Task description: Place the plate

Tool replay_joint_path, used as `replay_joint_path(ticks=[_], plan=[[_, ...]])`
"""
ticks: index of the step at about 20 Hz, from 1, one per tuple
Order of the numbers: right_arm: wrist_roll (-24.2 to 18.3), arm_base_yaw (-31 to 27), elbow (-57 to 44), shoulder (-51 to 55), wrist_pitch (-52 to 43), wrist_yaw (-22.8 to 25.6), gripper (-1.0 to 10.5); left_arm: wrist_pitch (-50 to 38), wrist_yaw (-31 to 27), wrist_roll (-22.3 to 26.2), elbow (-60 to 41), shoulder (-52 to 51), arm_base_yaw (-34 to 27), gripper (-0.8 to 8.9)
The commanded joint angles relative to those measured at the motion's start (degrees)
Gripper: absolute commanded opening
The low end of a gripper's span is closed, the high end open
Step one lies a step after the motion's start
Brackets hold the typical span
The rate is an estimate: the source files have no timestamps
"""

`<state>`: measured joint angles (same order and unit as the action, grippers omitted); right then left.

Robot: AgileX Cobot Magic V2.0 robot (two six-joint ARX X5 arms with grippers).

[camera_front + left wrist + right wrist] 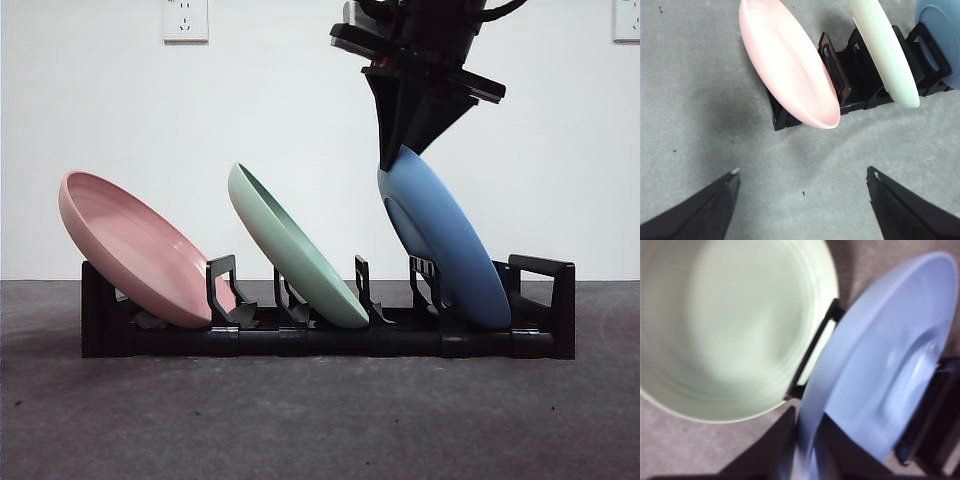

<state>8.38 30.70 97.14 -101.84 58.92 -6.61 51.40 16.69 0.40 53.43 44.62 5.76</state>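
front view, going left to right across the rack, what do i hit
pink plate → green plate → blue plate, its top rim pinched by the right gripper coming down from above. All three lean the same way in the black rack.

right gripper (400, 158) coming down from above, fingers pinched on the blue plate (445, 240) rim, left gripper (802, 175) hovering, fingers spread wide

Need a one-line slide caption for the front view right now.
Right gripper pinches the blue plate's top rim in the black rack, beside the green plate and pink plate.
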Motion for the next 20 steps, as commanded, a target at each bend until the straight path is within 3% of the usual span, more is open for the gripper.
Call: replay_joint_path(ticks=[1, 9, 16, 20], plan=[[0.0, 0.3, 1.4, -1.0, 0.0, 0.0, 0.2, -0.2, 0.3, 0.0, 1.3, 0.5, 0.1, 4.06], [-0.5, 0.2, 11.1, -0.7, 8.4, -6.7, 0.2, -0.2, 0.3, 0.0, 1.3, 0.5, 0.1, 4.06], [-6.5, 0.3, 16.3, 4.4, 13.3, -12.8, 0.2, -0.2, 0.3, 0.0, 1.3, 0.5, 0.1, 4.06], [-8.3, 2.1, 14.1, 10.6, 15.0, -12.4, 0.2, -0.2, 0.3, 0.0, 1.3, 0.5, 0.1, 4.06]])
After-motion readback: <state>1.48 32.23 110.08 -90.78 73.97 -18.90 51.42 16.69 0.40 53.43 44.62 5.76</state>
